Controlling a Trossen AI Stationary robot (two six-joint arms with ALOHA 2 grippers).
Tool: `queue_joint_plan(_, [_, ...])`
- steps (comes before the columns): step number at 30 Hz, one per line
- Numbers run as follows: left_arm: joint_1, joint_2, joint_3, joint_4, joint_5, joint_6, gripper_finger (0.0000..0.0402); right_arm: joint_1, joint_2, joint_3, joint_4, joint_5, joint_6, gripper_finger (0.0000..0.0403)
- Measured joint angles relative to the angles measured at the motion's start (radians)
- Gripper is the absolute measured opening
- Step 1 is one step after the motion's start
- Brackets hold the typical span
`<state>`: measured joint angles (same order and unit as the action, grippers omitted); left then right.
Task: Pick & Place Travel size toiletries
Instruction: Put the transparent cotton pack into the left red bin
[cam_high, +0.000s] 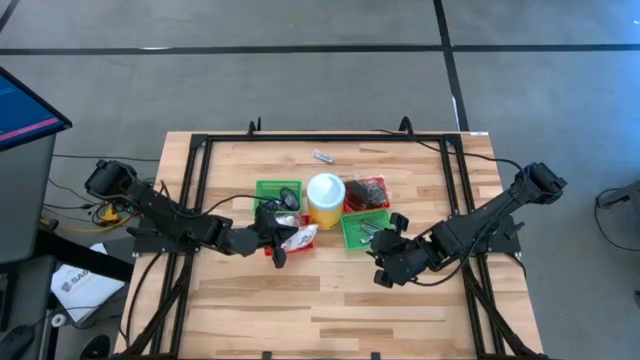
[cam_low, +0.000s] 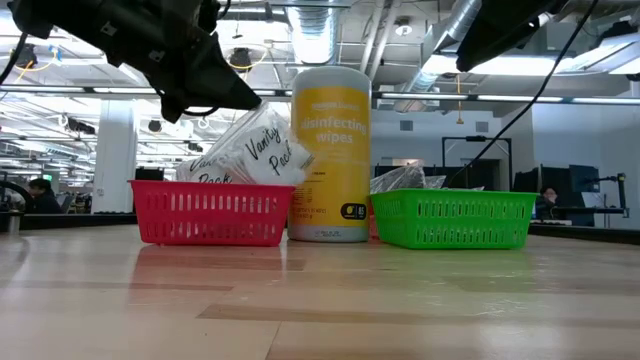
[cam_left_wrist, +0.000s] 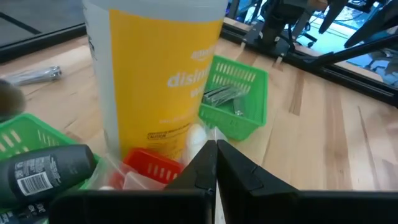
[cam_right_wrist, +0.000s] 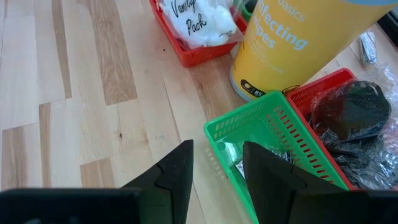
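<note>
I see my left gripper (cam_high: 277, 243) clenched over the red basket (cam_low: 210, 212), on the top corner of the "Vanity Pack" packet (cam_low: 250, 152) leaning inside it. The yellow disinfecting wipes canister (cam_low: 330, 150) stands mid-table. My right gripper (cam_right_wrist: 217, 171) hangs released above the green basket (cam_right_wrist: 273, 146) of silvery metal pieces (cam_left_wrist: 221, 96). Bagged dark round pieces (cam_right_wrist: 354, 124) fill the red basket behind.

We see butcher-block table (cam_high: 330, 300): wipes canister (cam_high: 325, 198) centre, mesh baskets (cam_high: 278, 192) around, metal piece (cam_high: 323, 156) twelve o'clock.
</note>
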<state>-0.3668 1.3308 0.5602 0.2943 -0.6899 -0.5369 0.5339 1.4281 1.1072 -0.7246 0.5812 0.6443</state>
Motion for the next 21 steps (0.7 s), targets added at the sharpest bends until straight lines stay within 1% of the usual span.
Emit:
queue_joint_plan(7, [0.0,0.0,0.0,-0.049,0.001,-0.025,0.0,0.0,0.0,0.0,0.0,0.003,0.0,0.0129])
queue_joint_plan(13, [0.0,0.049,0.001,-0.054,0.016,-0.043,0.0,0.0,0.0,0.0,0.0,0.003,0.0,0.0129])
queue_joint_plan(15, [0.006,0.062,-0.001,-0.081,0.017,-0.042,0.0,0.0,0.0,0.0,0.002,0.003,0.0,0.0129])
queue_joint_plan(21, [0.022,0.045,0.0,-0.089,-0.002,-0.019,0.0,0.0,0.0,0.0,0.0,0.003,0.0,0.0129])
